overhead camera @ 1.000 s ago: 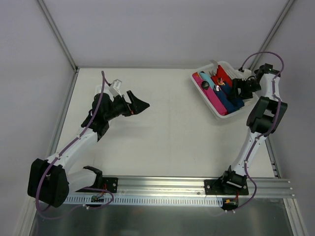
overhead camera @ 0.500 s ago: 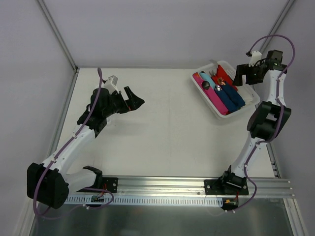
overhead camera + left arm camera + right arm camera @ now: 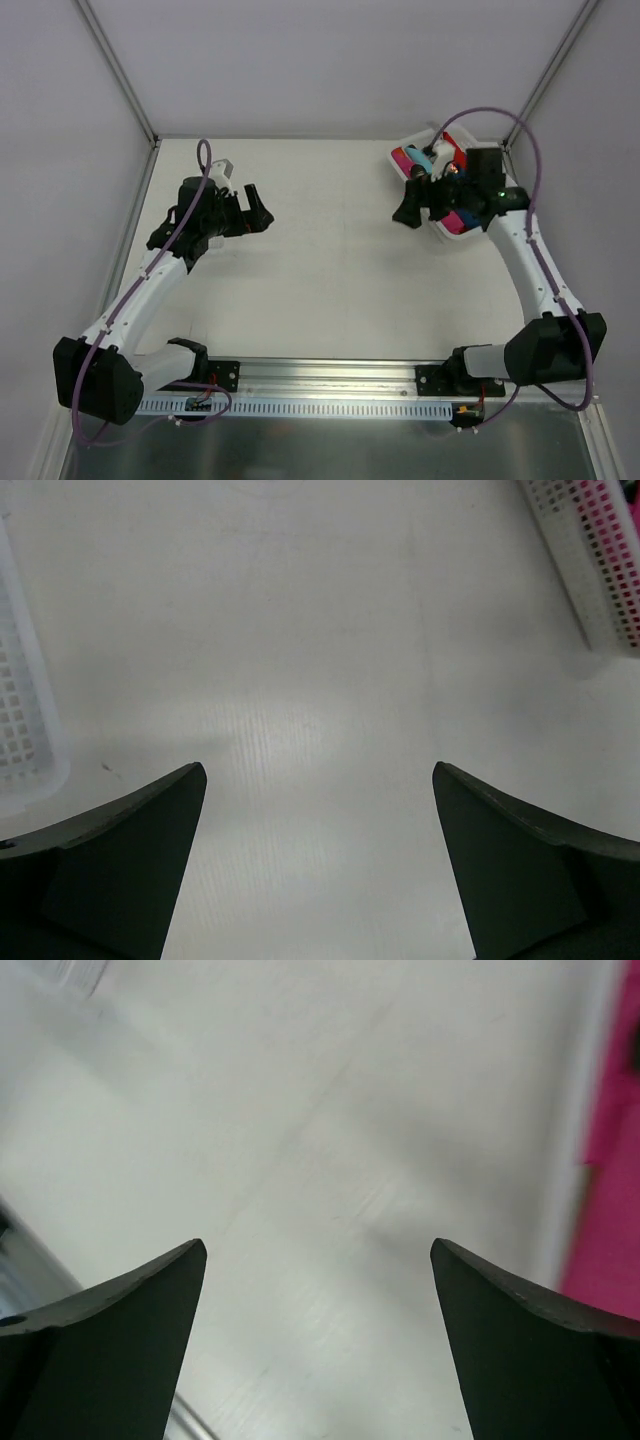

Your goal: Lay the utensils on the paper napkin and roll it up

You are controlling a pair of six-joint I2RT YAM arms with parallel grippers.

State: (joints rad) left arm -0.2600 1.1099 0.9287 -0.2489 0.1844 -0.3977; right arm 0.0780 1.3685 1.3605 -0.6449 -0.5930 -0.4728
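Both hands are held wide open, with nothing between the fingers. The left hand (image 3: 260, 208) is poised over the left part of the bare counter (image 3: 330, 260), well apart from the white basket (image 3: 424, 137) at the far right. The right hand (image 3: 407, 208) is held just beside the basket's left edge, and its arm is stretched across the basket. A pink item (image 3: 401, 159) and a blue item (image 3: 465, 217) are seen inside. The utensils cannot be made out among them, much being covered by the arm.
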